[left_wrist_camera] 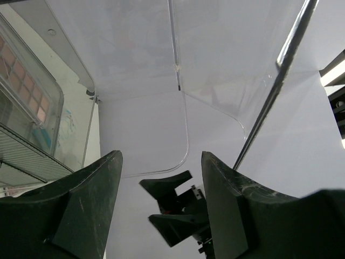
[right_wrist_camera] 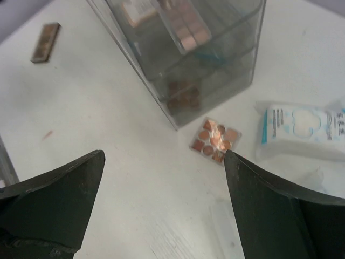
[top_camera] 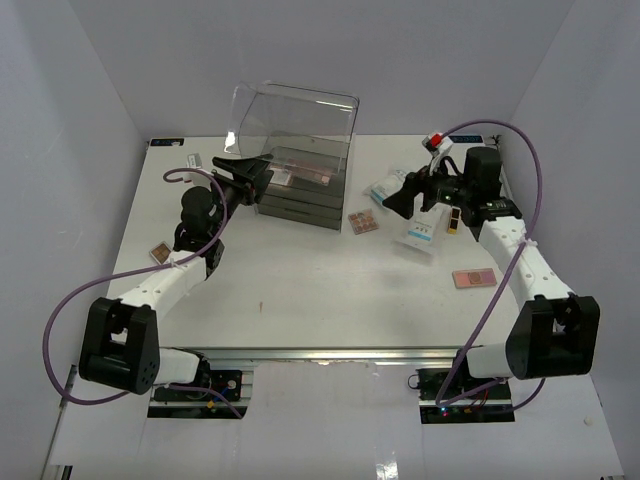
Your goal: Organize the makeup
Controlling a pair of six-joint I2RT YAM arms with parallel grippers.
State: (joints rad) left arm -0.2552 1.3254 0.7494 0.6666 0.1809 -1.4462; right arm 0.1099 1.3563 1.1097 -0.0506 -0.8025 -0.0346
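The makeup lies scattered. An orange round-pan palette [top_camera: 363,222] [right_wrist_camera: 215,141] sits beside the clear box [top_camera: 300,190] [right_wrist_camera: 226,70]. Two white-and-blue packets [top_camera: 383,192] [top_camera: 418,235] lie to its right, one showing in the right wrist view as a packet [right_wrist_camera: 302,129]. A pink palette [top_camera: 473,278] is at the right. A pink palette [top_camera: 310,175] [right_wrist_camera: 186,27] rests in the box's top tray. My right gripper [top_camera: 392,203] [right_wrist_camera: 161,162] hangs open and empty above the table near the packets. My left gripper [top_camera: 255,175] [left_wrist_camera: 160,162] is open at the box's left side under the raised clear lid [top_camera: 295,120] [left_wrist_camera: 178,65].
A small palette [top_camera: 163,253] lies at the left beside my left arm. A dark strip [top_camera: 195,160] [right_wrist_camera: 46,42] sits at the back left, and a narrow brown item [top_camera: 452,220] lies under my right arm. Dark drawers fill the box's lower part.
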